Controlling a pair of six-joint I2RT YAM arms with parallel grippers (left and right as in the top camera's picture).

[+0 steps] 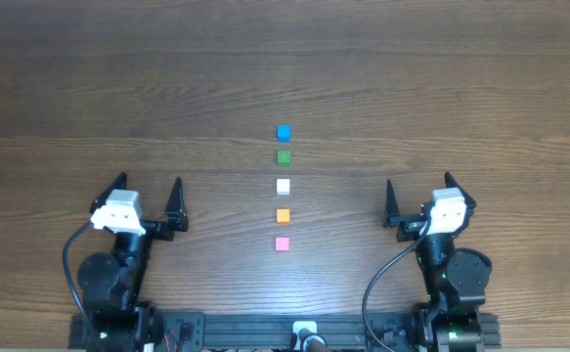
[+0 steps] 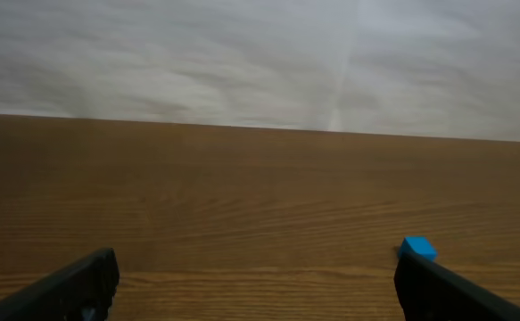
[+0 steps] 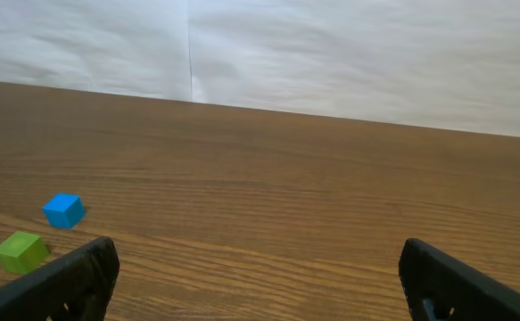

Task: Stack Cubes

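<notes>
While both arms sit low by bases, L tool (image 1: 149, 186) is spread wide, empty. Cubes lie to its right, mid tabletop (image 1: 89, 88): one column running away from bases, gaps btwn each. Pink cube (image 1: 283, 243) nearest, then orange cube (image 1: 284, 215), white cube (image 1: 284, 186), green cube (image 1: 284, 157), blue cube (image 1: 284, 132) farthest. R tool (image 1: 418, 186) also wide open, empty, cubes to its left. Reach approx equal for either arm. Open room all round.

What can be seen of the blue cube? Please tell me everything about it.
The blue cube is small, plain bright blue, with a matte look. It sits flat on the wooden table, at the far end of a row of five cubes, farthest from the arms' bases. The green cube is next to it, apart. Only the table touches it.
</notes>
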